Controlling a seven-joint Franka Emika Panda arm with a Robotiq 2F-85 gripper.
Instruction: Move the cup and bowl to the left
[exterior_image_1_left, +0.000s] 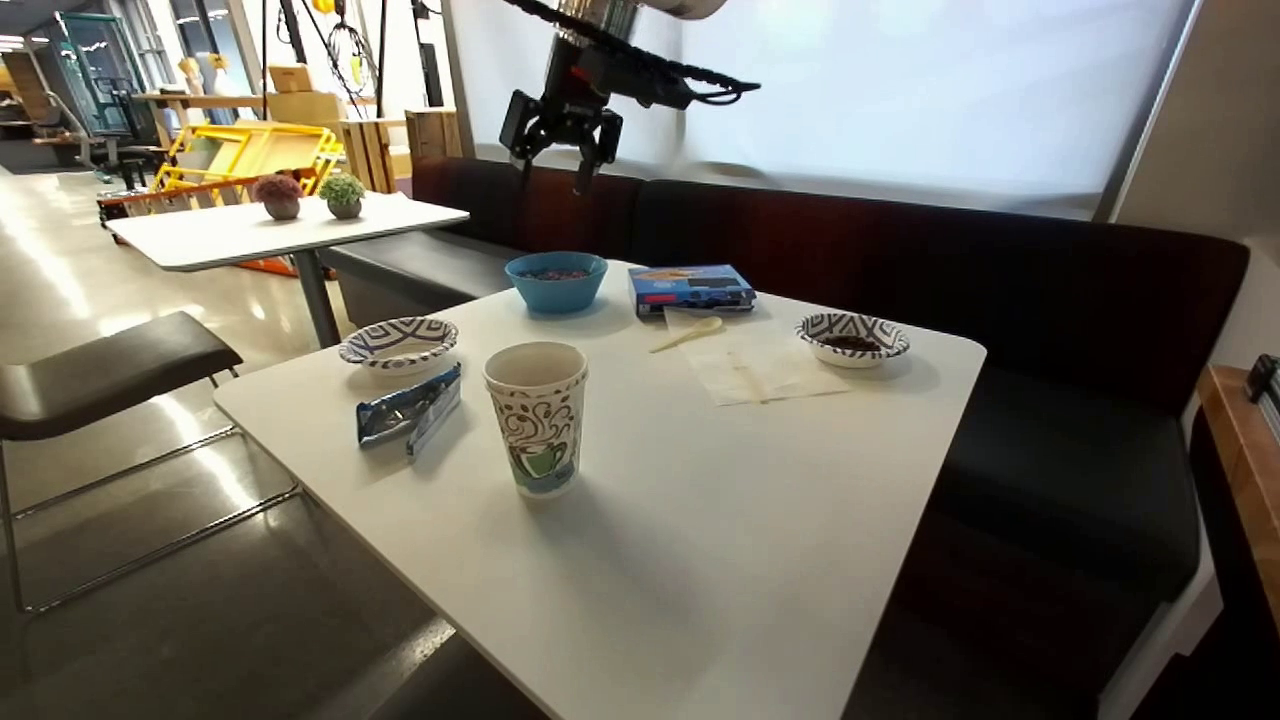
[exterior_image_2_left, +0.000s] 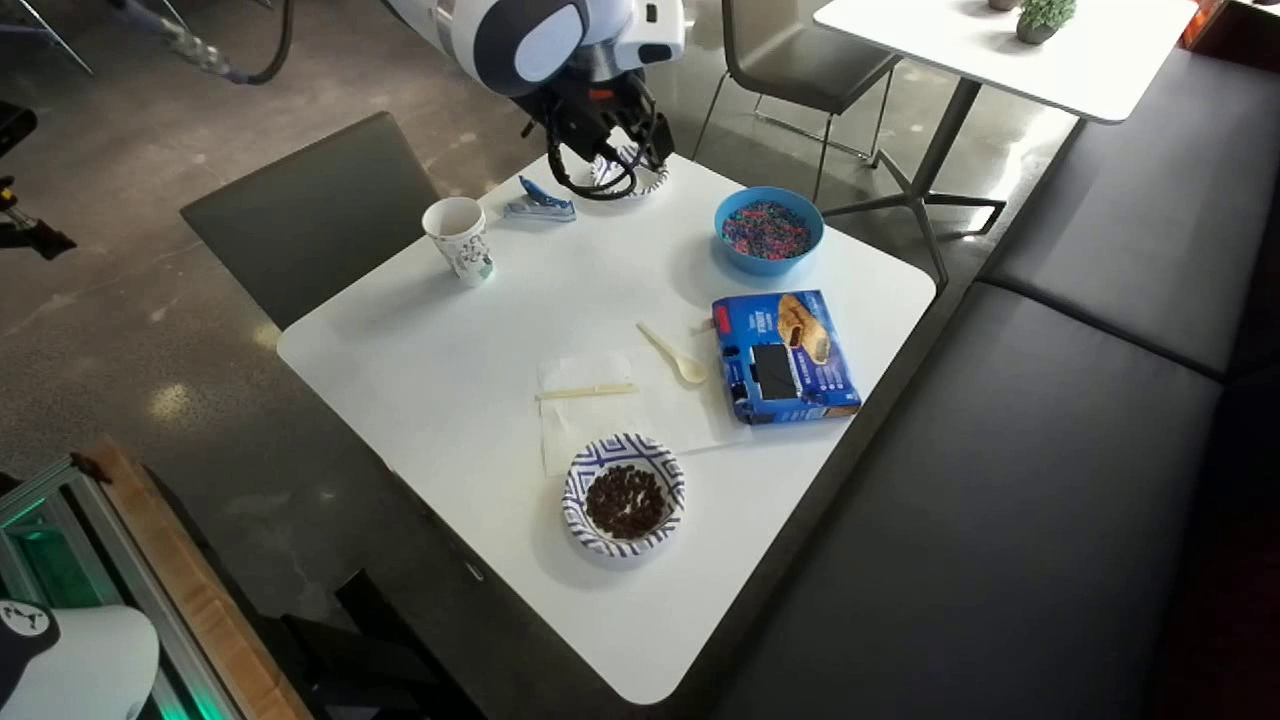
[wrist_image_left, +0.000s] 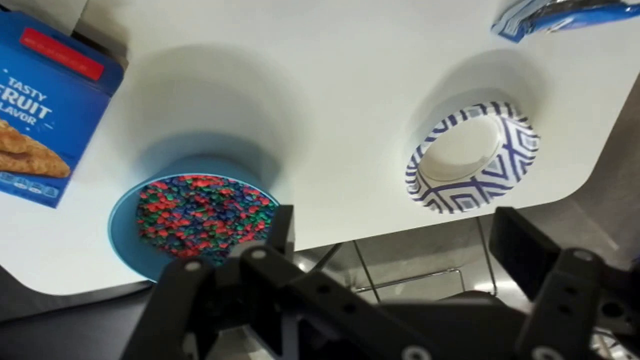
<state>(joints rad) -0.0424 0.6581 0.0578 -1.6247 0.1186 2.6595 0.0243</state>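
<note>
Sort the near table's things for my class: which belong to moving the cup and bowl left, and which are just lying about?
For the job:
cup
blue bowl

Just lying about:
box
spoon
stick
paper
packet
patterned dish near the paper
other patterned dish near the packet

White round-cornered table (exterior_image_2_left: 400, 335); black padded bench (exterior_image_2_left: 1000, 450) along one edge; flat dark-grey seat (exterior_image_2_left: 310, 210) by opposite edge; glossy grey floor (exterior_image_2_left: 150, 330).
</note>
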